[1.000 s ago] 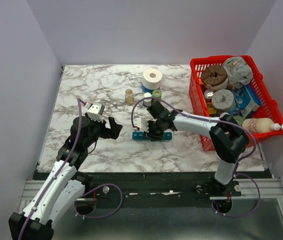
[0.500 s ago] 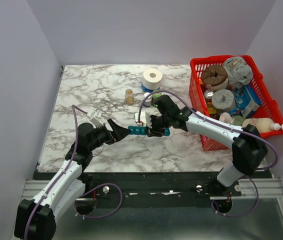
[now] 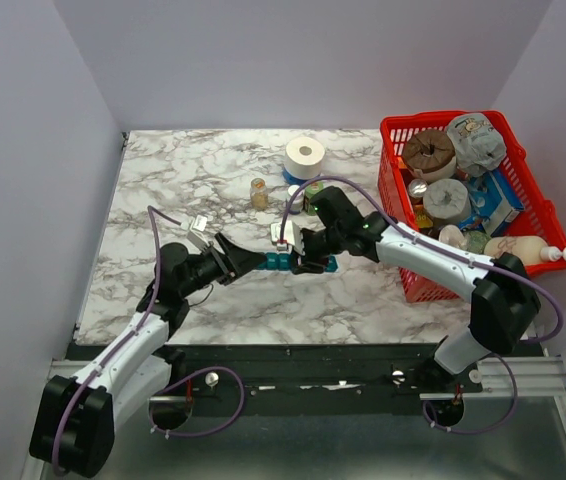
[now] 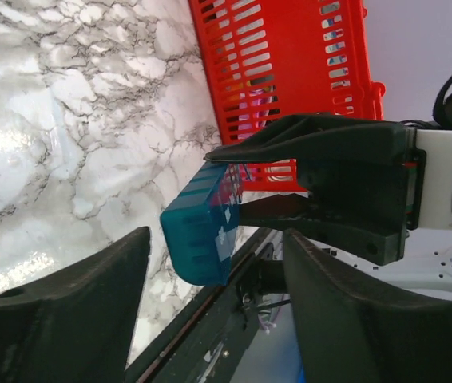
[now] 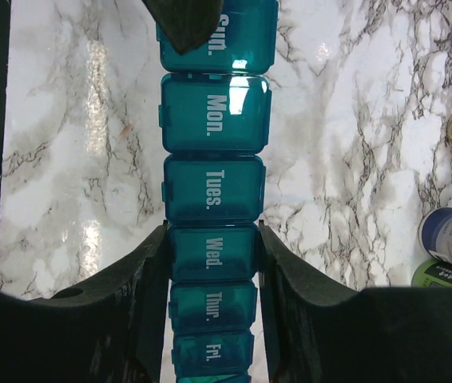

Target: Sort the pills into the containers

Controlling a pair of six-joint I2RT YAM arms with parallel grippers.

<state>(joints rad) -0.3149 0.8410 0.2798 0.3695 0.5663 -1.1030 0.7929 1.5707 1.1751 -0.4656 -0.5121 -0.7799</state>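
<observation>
Where: the pill organizer (image 3: 279,262) is stretching between your two grippers, over the middle of the table (image 3: 163,180).
Right: your right gripper (image 5: 212,243) is clamping its Wed. compartment.
Left: your left gripper (image 4: 210,263) is straddling the Sun. end, jaws apart.
Doing it well: be holding right firm while easing left onto the Sun. lid's edge.

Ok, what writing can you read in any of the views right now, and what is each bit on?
On the lids of the long teal plastic pill organizer, right wrist view:
"Sun."
"Mon."
"Tues."
"Wed."
"Thur."
"Fri."
A last lid is cut off by the bottom edge, so it cannot be read.
Green-labelled bottle: print too blurred to read.
Packages in the red mesh basket: labels too small to read.
</observation>
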